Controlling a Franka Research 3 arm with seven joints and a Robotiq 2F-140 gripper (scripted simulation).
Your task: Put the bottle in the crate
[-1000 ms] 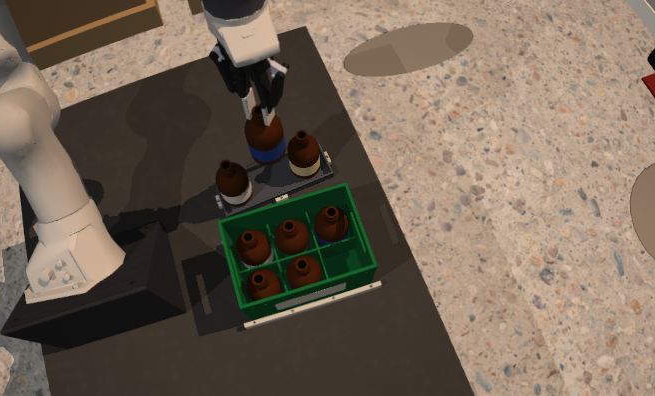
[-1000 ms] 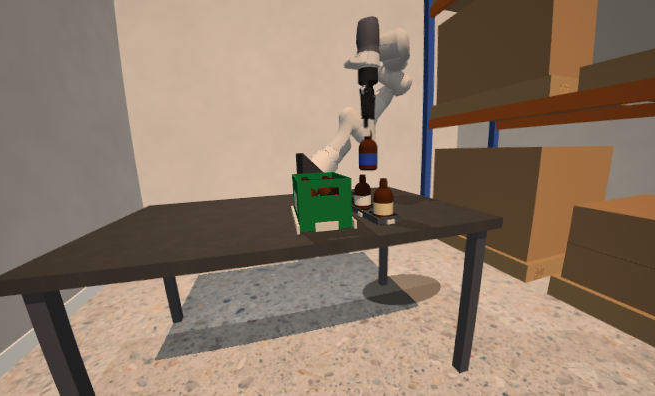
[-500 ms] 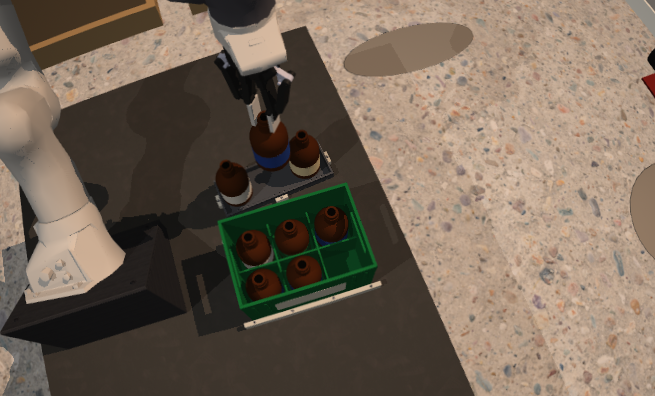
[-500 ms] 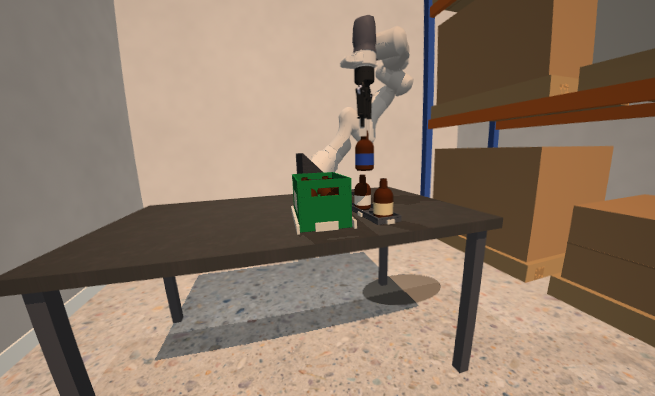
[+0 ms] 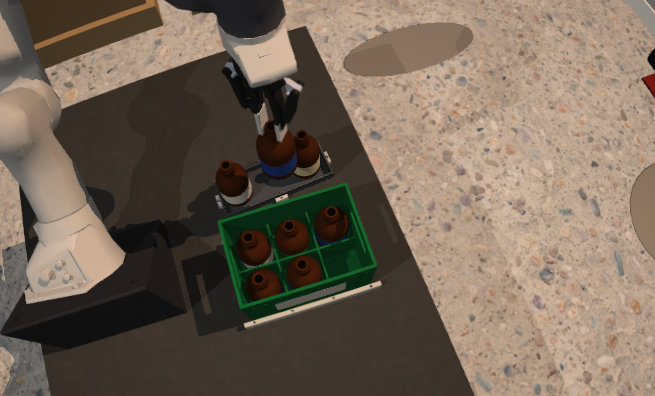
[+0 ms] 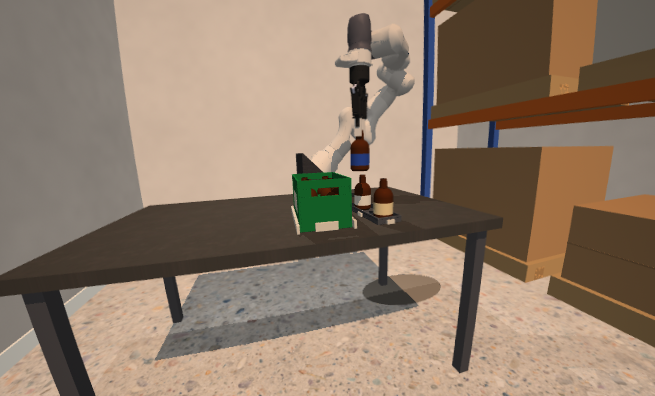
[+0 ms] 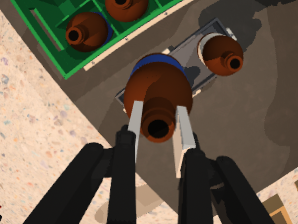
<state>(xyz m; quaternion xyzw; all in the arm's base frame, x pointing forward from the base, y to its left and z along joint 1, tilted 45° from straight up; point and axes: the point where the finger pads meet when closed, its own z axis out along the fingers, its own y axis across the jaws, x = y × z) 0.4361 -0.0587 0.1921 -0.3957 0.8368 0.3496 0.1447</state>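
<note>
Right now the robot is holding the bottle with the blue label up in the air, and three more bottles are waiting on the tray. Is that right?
Almost. The gripper does hold the blue-label bottle by its neck, up in the air. But only two bottles wait on the tray, not three: the top view shows one at one end and one at the other.

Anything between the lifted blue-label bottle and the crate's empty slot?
Only air and the crate's near wall. In the exterior view, the blue-label bottle, held by the gripper, hangs above the tray; the slot shows open from the top.
</note>
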